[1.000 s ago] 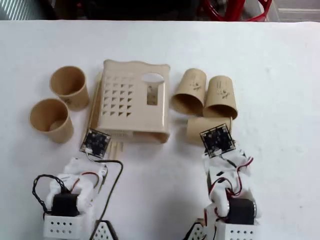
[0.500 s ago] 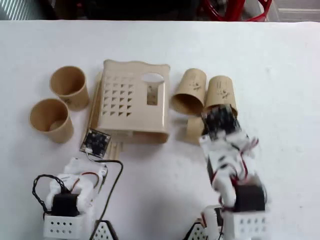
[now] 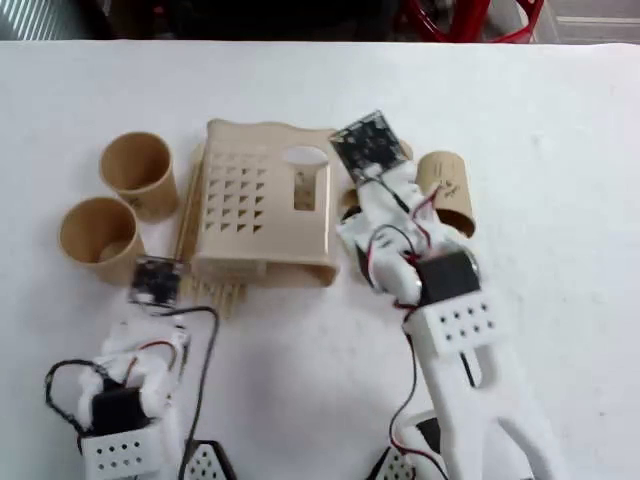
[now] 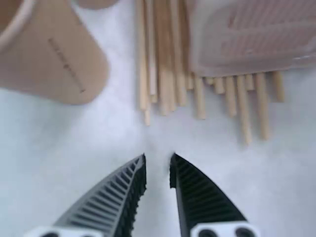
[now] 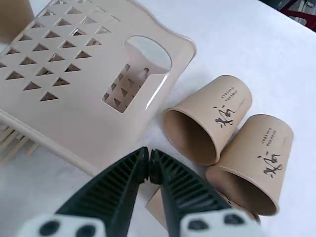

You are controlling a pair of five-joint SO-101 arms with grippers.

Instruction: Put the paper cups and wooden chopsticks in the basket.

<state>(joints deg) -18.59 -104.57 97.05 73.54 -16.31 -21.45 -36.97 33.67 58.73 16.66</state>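
The beige basket lies on its side mid-table. Two paper cups stand upright to its left. Wooden chopsticks lie along its left side and stick out under its front edge. In the left wrist view my left gripper hovers just short of the chopstick ends, slightly open and empty, with a cup beside it. My right gripper is shut and empty, between the basket and the lying cups.
The right arm stretches over the table and covers most of the lying cups; one cup shows beside it. A third lying cup peeks out under the right fingers. The white table has free room far right and at the back.
The right arm has swung forward from near its base to the gap between basket and lying cups. The left arm shifted a little to the left.
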